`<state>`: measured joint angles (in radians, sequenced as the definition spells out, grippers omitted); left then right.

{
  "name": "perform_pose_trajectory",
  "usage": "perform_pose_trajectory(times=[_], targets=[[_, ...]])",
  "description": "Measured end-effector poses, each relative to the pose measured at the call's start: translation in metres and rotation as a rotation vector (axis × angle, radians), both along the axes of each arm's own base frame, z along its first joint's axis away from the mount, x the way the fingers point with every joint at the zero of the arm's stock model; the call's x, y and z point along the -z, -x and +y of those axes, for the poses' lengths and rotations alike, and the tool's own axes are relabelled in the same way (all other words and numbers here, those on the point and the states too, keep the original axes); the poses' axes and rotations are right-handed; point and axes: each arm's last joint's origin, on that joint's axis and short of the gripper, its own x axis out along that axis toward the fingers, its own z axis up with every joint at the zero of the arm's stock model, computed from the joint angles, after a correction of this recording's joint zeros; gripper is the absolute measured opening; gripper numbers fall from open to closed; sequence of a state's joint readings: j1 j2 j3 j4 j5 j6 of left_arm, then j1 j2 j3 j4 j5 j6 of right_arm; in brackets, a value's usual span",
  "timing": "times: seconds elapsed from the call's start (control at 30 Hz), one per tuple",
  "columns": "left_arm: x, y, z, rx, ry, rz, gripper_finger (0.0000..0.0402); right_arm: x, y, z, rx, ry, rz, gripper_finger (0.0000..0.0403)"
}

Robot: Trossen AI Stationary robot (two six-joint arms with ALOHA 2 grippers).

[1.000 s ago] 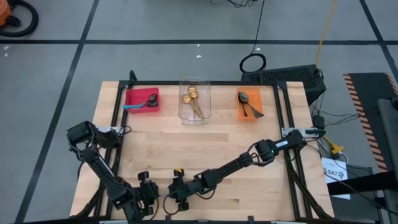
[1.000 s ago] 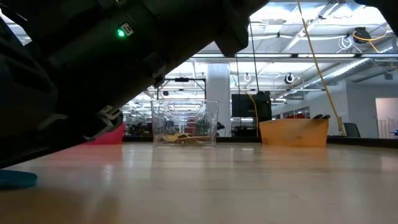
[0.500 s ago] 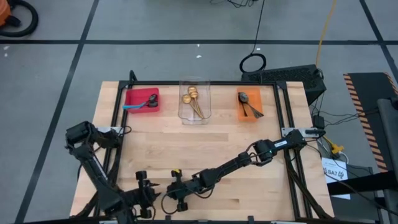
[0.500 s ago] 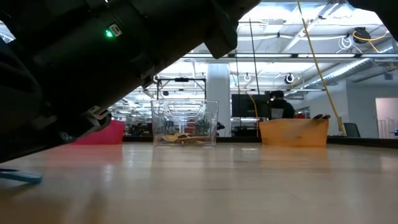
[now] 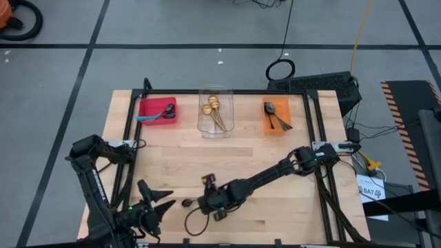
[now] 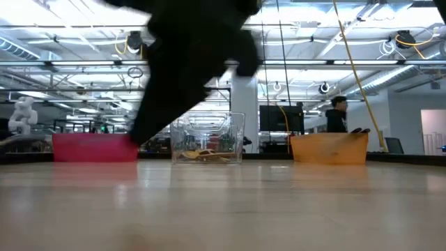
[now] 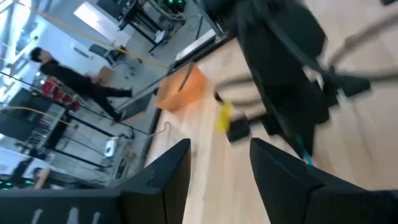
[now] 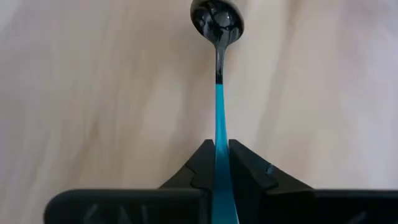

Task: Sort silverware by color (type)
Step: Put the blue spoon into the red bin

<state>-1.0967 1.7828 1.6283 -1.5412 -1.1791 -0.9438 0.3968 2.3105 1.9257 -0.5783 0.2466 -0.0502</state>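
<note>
A spoon (image 8: 217, 74) with a light blue handle and a dark bowl (image 5: 187, 203) is near the table's front edge, and my right gripper (image 5: 204, 202) is shut on it. My left gripper (image 5: 154, 198) stands open just left of the bowl, touching nothing; its own view shows the two fingers apart (image 7: 217, 177). At the table's far side stand a red bin (image 5: 158, 110) with a blue-handled spoon, a clear container (image 5: 216, 110) with gold spoons, and an orange bin (image 5: 276, 116) with dark spoons. My right gripper pinches the spoon's blue handle (image 8: 219, 146) between its two fingers, toward the handle's free end. The fingers slant downward from the table's right and lie along the handle. The spoon sticks out ahead of the fingertips, bowl (image 8: 217, 18) foremost, pointing at the table's left, and looks lifted off the wood.
A black frame (image 5: 131, 138) edges the wooden work area. In the low view the red bin (image 6: 94, 148), the clear container (image 6: 207, 139) and the orange bin (image 6: 329, 148) line the far edge. A person walks in the room behind. The table's middle is bare wood.
My right gripper has shut on the spoon's blue handle, then risen and drawn a little toward the table's right, taking the spoon off the wood. My left gripper has risen and rolled, staying open.
</note>
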Motion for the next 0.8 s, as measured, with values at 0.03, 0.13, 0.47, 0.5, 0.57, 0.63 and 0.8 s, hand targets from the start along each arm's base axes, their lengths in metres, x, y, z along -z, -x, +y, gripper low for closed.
perform_pose_trajectory(times=[0.03, 0.13, 0.47, 0.5, 0.57, 0.63, 0.8], targets=[[0.000, -0.001, 0.002, -0.004, -0.011, 0.004, 0.0173, -0.008, 0.005, -0.004, 0.008, 0.020, 0.023, 0.0025], [-0.001, -0.003, 0.004, -0.004, -0.045, 0.014, 0.0173, -0.027, 0.018, -0.015, 0.020, 0.028, 0.037, 0.0025], [-0.001, -0.012, 0.010, -0.011, -0.109, 0.025, 0.0173, -0.048, 0.078, -0.053, 0.071, -0.068, -0.173, 0.0025], [-0.002, -0.013, 0.011, -0.012, -0.115, 0.029, 0.0173, -0.047, 0.084, -0.055, 0.071, -0.087, -0.217, 0.0025], [-0.007, -0.014, 0.016, -0.017, -0.117, 0.025, 0.0173, -0.048, 0.096, -0.059, 0.070, -0.123, -0.307, 0.0025], [-0.015, -0.017, 0.025, -0.032, -0.123, 0.004, 0.0173, -0.049, 0.106, -0.063, 0.064, -0.156, -0.408, 0.0025], [-0.027, -0.029, 0.046, -0.085, -0.138, -0.012, 0.0173, -0.042, 0.130, -0.070, 0.010, -0.187, -0.641, 0.0024]])
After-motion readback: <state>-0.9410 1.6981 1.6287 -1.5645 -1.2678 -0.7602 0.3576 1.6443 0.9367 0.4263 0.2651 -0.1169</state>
